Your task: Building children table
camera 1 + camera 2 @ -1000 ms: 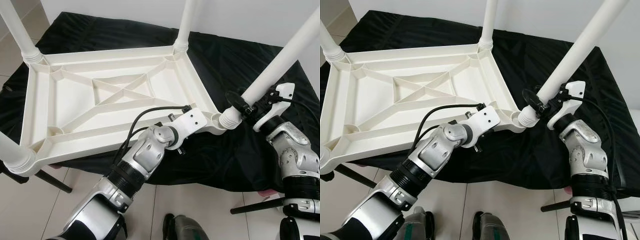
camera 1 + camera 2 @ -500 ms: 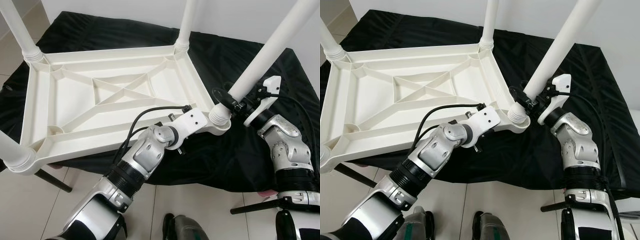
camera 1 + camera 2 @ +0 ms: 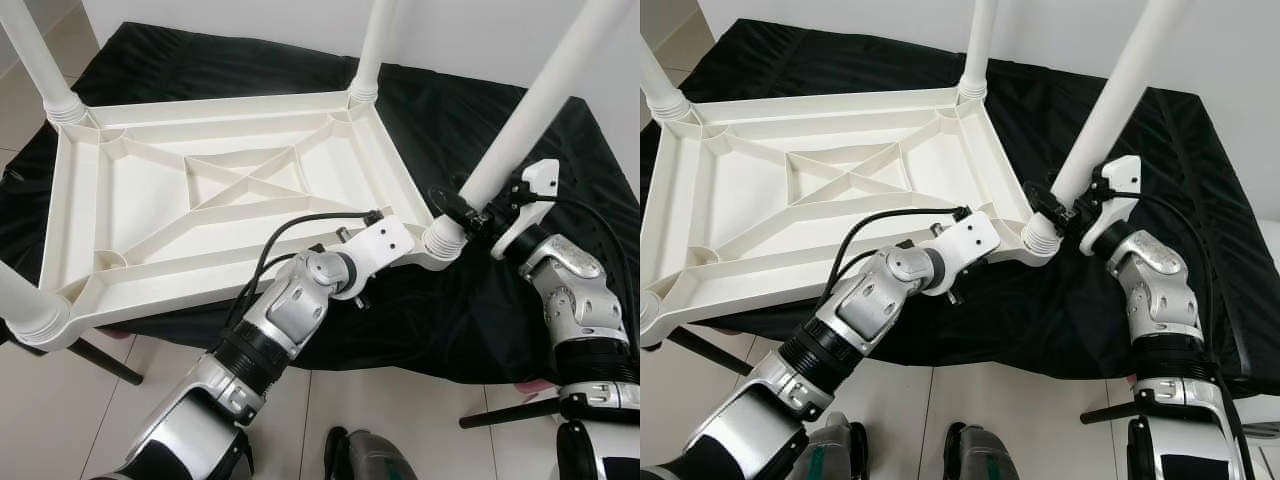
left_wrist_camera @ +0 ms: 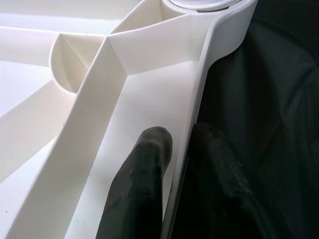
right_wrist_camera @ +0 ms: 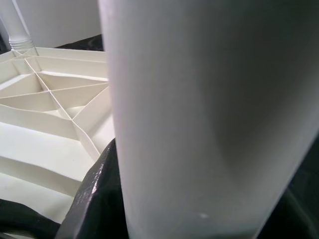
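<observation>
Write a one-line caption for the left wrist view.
Left gripper pinching the rim of the upturned white plastic tabletop, one finger inside, one outside against the black cloth.

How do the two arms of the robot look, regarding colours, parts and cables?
Both arms are silver metal with black ribbed collars and rounded joints. Each wrist carries a white plate, and black cables loop to it. The left gripper and right gripper have long black fingers.
</observation>
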Controlling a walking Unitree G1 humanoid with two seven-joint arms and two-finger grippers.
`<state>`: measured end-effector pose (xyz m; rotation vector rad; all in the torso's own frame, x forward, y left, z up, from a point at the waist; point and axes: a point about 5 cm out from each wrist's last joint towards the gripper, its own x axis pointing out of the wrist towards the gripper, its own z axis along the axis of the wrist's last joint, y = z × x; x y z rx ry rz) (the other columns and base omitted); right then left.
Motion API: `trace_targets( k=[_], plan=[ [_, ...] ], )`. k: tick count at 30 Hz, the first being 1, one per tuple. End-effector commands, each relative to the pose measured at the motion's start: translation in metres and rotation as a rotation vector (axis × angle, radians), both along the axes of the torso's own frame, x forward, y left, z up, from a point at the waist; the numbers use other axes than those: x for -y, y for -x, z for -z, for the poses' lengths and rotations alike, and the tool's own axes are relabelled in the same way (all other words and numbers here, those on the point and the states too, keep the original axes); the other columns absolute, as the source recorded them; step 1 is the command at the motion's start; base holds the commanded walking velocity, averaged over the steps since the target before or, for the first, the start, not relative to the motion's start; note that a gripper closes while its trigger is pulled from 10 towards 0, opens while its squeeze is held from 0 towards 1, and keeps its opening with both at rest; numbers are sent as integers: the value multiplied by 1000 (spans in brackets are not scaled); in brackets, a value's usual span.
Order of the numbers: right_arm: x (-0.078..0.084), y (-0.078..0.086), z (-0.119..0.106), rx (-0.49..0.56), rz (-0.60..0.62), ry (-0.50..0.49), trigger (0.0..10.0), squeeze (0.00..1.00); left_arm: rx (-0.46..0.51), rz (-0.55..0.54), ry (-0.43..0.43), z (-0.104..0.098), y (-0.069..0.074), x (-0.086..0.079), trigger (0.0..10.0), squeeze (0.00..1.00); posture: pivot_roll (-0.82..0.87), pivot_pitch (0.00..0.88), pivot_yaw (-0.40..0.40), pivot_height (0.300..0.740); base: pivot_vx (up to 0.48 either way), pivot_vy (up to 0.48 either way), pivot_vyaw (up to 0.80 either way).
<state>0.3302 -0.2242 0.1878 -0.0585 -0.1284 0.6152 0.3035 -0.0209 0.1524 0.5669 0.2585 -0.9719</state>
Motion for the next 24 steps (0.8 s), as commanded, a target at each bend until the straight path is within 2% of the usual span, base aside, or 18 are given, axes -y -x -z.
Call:
trace_targets(
  k=[1,7,24],
  plan=[
    [6,2,16,-69,22,23,10000,0,-13,-9,-11,4,-1,-2,10000,0,-2,78,-85,740,0,0,0],
    [9,2,20,-75,42,25,10000,0,-11,-11,-9,3,-1,-3,10000,0,-2,80,-85,740,0,0,0],
    [-18,4,31,-52,-28,35,10000,0,-12,-21,-11,3,-2,-6,10000,0,8,92,-87,740,0,0,0]
  ],
)
